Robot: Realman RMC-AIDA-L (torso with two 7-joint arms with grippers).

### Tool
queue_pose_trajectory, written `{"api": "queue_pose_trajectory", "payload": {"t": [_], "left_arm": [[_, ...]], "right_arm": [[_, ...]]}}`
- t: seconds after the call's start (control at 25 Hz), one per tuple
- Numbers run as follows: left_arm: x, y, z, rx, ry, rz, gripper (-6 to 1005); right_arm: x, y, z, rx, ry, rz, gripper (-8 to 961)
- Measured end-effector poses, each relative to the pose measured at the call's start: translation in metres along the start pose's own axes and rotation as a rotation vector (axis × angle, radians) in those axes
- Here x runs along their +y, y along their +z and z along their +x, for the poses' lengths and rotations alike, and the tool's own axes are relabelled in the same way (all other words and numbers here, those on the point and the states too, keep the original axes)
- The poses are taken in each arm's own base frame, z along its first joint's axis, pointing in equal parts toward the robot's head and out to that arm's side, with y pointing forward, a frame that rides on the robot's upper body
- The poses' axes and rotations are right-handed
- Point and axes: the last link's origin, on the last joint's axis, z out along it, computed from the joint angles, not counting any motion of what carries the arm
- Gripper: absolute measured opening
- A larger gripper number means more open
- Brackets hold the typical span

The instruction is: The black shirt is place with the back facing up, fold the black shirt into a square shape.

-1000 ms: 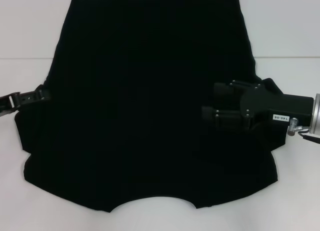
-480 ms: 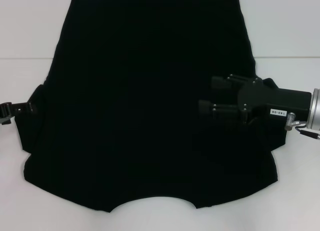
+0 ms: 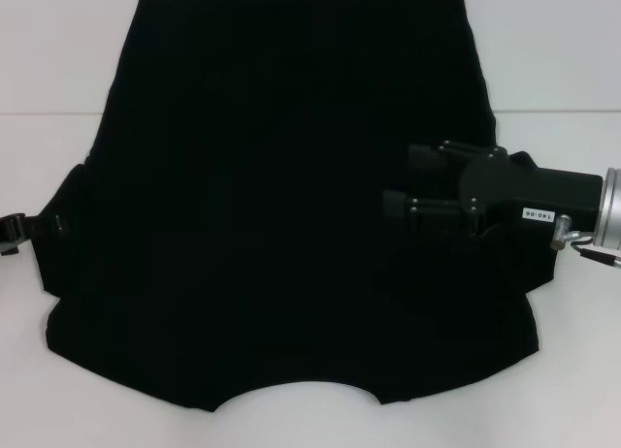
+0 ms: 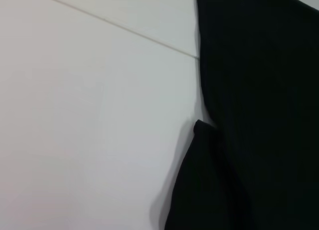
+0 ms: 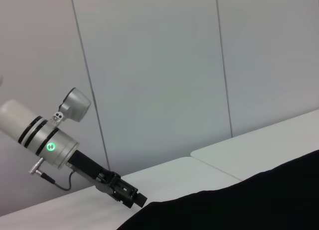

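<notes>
Your right gripper (image 3: 400, 181) sat over the right-hand part of the black shirt (image 3: 272, 206), its two fingers spread apart, one above the other in the head view, with nothing between them. Both fingers pointed toward the middle of the garment. Whether they touched the cloth or hung above it, you could not tell from these views.

Your left gripper (image 3: 12, 227) was at the left edge of the head view, just beside the shirt's left sleeve; the right wrist view showed it low at the cloth's edge (image 5: 130, 195). Its fingers were parted.

You had the shirt lying flat on the white table (image 3: 563, 50), long axis running away from the robot, neckline nearest you. The left sleeve looked partly tucked against the body of the shirt (image 4: 199, 155).

For the coming fold, the right sleeve lay directly under and behind the right gripper, so that arm seemed the nearer one to take it.
</notes>
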Motion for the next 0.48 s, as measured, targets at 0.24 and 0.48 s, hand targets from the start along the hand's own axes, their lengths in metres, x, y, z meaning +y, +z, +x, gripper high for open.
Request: {"api": "queue_pose_trajectory", "payload": {"t": [0.24,0.48], "left_arm": [[0.0009,0.0039,-0.0038,-0.006,-0.006,0.0,899],[0.0024,0.0083,-0.0067,-0.013,-0.008,-0.003,883]], "right_arm": [[-0.0006,0.001,-0.0018,-0.001,-0.005,-0.001,884],[-0.0007,0.001,-0.002,0.0,-0.006,0.0,884]]}}
